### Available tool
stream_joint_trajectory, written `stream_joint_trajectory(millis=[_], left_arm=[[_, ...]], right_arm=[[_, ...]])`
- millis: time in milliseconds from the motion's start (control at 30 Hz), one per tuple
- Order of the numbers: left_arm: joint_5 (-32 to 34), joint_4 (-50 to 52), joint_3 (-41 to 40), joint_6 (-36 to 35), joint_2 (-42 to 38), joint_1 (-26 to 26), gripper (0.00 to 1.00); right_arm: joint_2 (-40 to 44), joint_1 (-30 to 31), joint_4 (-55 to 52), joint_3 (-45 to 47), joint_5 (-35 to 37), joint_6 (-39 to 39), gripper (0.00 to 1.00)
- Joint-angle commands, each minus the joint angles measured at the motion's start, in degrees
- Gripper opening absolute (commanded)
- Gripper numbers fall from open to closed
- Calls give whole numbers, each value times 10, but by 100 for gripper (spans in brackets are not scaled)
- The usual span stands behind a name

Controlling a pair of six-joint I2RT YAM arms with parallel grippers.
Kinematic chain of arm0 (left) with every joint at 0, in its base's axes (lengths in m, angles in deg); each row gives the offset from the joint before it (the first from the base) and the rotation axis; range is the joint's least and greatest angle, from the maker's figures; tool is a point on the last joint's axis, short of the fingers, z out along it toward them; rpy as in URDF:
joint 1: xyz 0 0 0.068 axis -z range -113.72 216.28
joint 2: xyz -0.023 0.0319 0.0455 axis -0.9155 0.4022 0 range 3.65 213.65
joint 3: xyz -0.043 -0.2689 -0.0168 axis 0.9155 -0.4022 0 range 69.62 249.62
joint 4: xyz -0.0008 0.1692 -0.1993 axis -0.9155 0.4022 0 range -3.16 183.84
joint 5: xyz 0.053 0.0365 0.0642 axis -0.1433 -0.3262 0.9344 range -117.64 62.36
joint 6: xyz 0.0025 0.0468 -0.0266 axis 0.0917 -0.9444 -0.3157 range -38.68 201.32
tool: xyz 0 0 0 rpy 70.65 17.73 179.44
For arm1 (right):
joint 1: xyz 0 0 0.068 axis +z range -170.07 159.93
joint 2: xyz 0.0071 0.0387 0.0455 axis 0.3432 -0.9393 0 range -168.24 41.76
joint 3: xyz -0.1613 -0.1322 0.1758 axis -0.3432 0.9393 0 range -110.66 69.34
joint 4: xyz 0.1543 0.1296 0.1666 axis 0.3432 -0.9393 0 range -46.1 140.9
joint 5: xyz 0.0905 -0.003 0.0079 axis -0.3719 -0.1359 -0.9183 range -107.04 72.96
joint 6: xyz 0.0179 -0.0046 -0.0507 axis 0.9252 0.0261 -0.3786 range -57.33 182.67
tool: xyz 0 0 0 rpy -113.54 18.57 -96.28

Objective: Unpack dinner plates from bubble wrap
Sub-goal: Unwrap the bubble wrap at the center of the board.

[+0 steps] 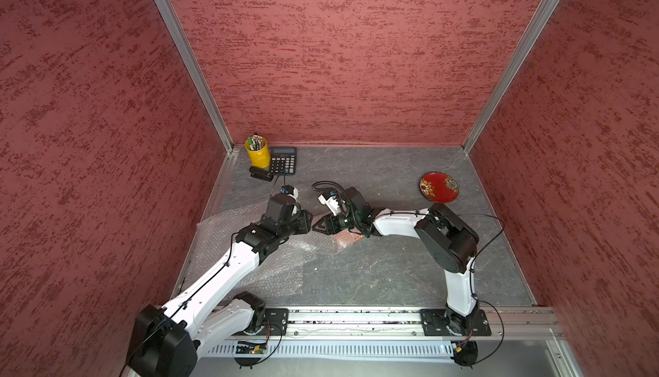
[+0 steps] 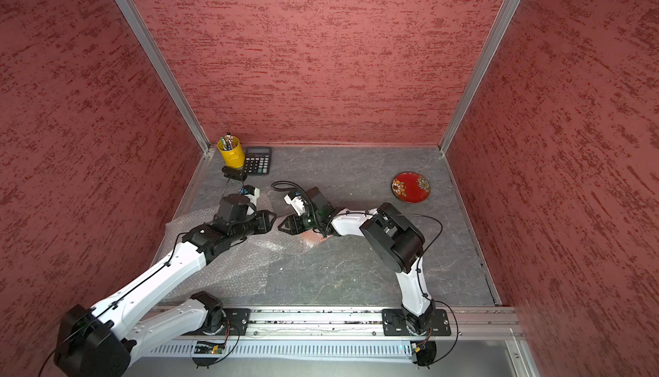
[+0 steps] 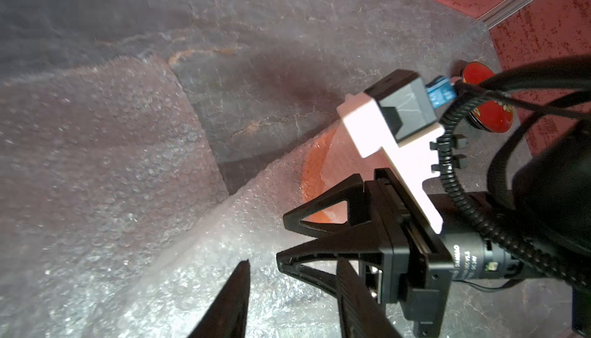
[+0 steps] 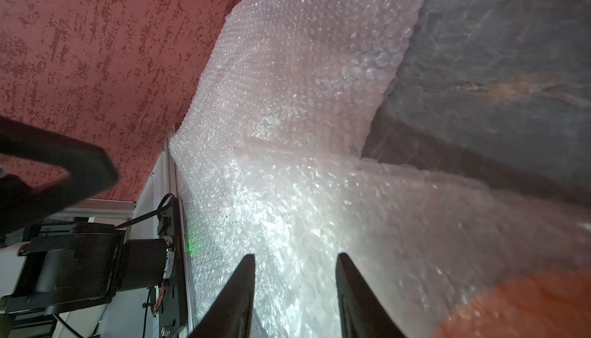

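Crumpled bubble wrap (image 1: 249,268) (image 2: 231,272) covers the table's left half. An orange dinner plate (image 1: 347,239) (image 2: 312,239) shows through its right end, dim under the plastic (image 3: 315,167) (image 4: 527,307). A red flowered plate (image 1: 438,187) (image 2: 410,187) lies bare at the back right. My left gripper (image 1: 309,219) (image 3: 294,266) and right gripper (image 1: 314,229) (image 4: 295,256) meet tip to tip above the wrap, just left of the orange plate. Both stand open, with only wrap (image 3: 96,160) (image 4: 287,96) visible beyond the right one's gap. The left wrist view shows the right gripper (image 3: 281,237) close ahead.
A yellow pen cup (image 1: 257,152), a black calculator (image 1: 282,160) and a black stapler (image 1: 261,174) sit in the back left corner. Red walls close three sides. The arms' mounting rail (image 1: 356,318) runs along the front edge.
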Motion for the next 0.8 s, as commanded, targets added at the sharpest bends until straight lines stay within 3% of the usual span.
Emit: stream_joint_trajectory(millis=[0,300,500,767], left_arm=[[-73,-31,5,19,33,-16,37],[-159,-87,12,49,136,-53,15],[-158,-106,8,59,187,-55,14],[-152,-127,-12,61,226,-54,13]], right_arm=[[8,3,13,0,6,3,43],[29,3,25,18,22,7,40],[55,3,24,28,49,3,40],[88,2,-43,24,149,-33,42]])
